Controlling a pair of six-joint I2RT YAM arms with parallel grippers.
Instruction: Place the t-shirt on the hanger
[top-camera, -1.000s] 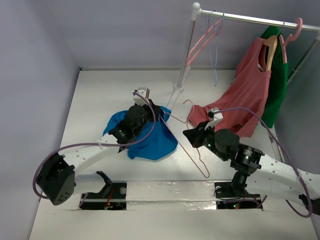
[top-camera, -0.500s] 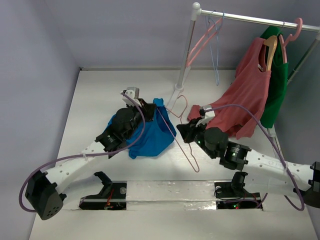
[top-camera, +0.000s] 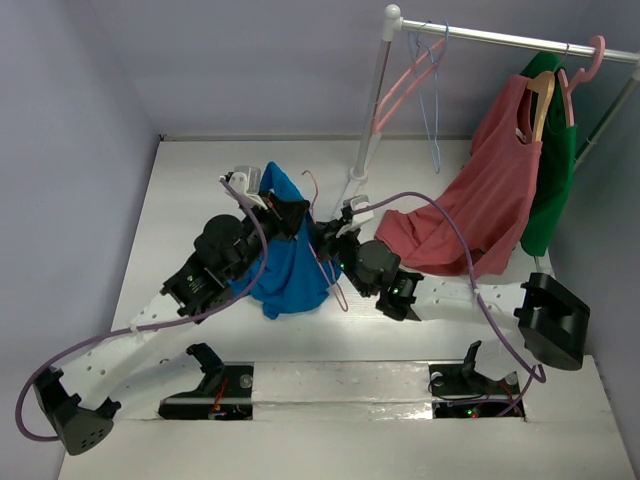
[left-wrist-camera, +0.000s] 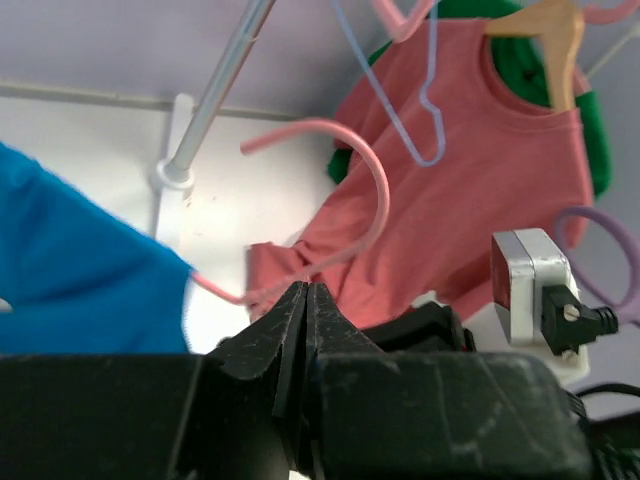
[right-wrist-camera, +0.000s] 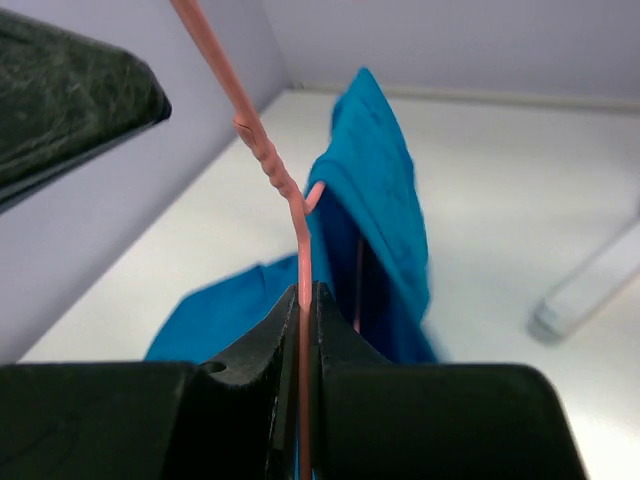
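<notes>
"Handling the t-shirt (top-camera: 285, 270), what should I expect?"
"It's soft, light and floppy. It hangs in a peak just left of the rack post (top-camera: 370, 120), draped over the hanger's end. Collar or hem looks best to take."
"And the hanger (right-wrist-camera: 302, 255)?"
"Thin, springy, likely slippery. The right gripper (right-wrist-camera: 300, 296) is clamped on its wire, close by the rack post's foot."

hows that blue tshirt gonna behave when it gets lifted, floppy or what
Probably very floppy: the t-shirt rises to a peak and hangs in loose folds, its lower part bunched on the table. Likely light, since the thin hanger, pinched in the right gripper, seems to carry part of it. It might slide along that thin rod.
</notes>
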